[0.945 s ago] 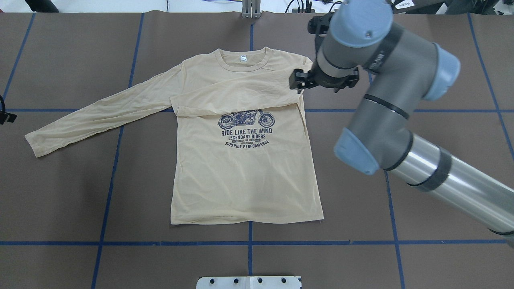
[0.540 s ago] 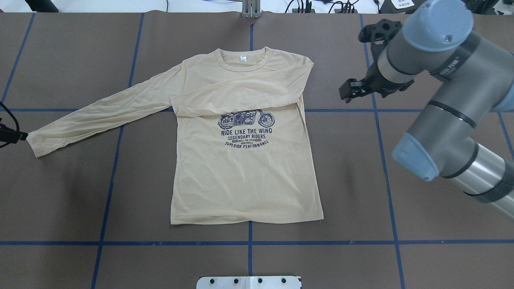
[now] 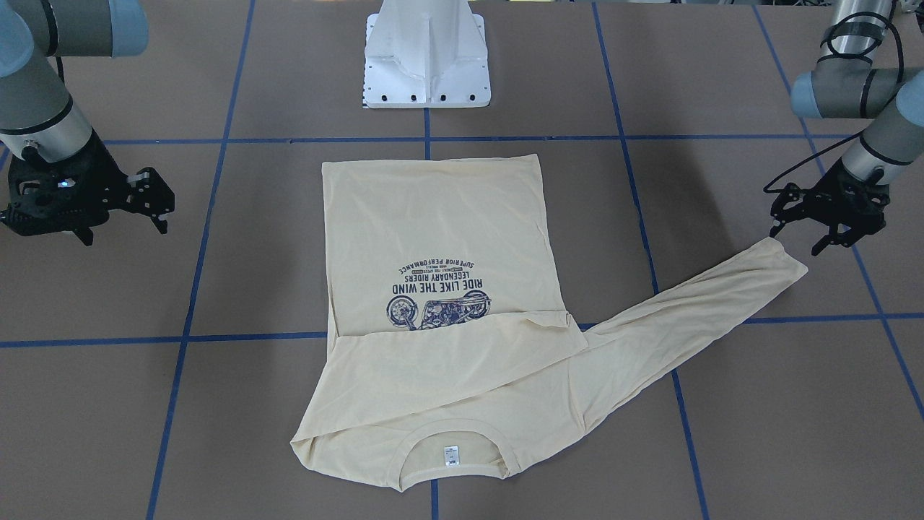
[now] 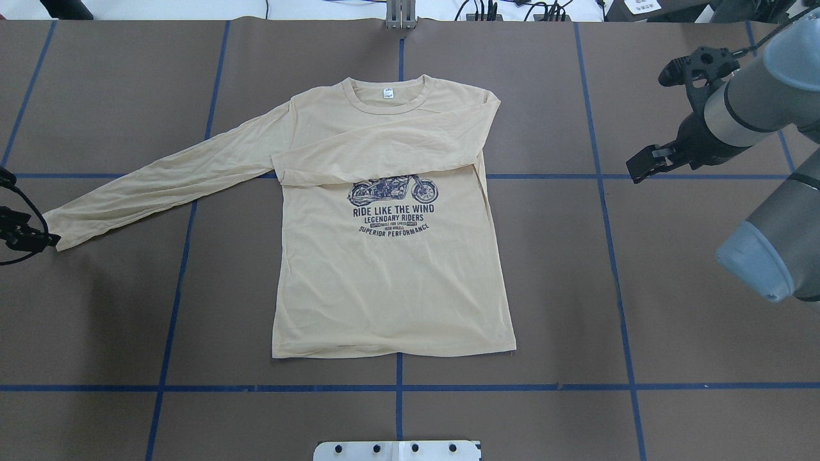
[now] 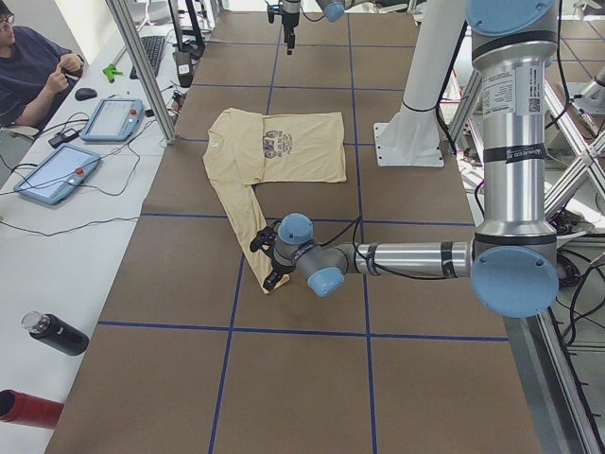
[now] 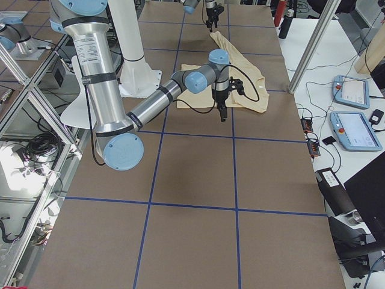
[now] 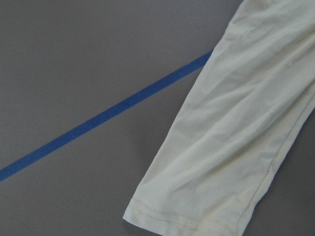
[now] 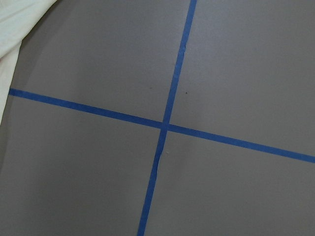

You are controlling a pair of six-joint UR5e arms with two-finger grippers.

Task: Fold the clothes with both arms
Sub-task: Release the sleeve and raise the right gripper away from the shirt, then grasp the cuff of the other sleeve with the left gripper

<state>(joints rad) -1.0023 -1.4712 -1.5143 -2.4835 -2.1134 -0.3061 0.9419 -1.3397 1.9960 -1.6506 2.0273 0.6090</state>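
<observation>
left gripper [image 3: 795,242] spread, empty, beside shirt [image 3: 433,217] cuff [image 3: 783,263] | right gripper [image 3: 160,204] spread, empty | risk: pinch may catch one cuff layer

You see a pale yellow shirt [image 4: 384,282] with a dark blue motorbike picture [image 4: 393,190] and dark blue words [image 4: 393,219] on it, and a tiny white label [image 4: 388,93] at the neck. The table [image 4: 672,307] is brown with blue tape lines [image 4: 512,387] making squares. The right arm [image 4: 775,211] is grey with light blue caps [image 4: 753,272].
</observation>
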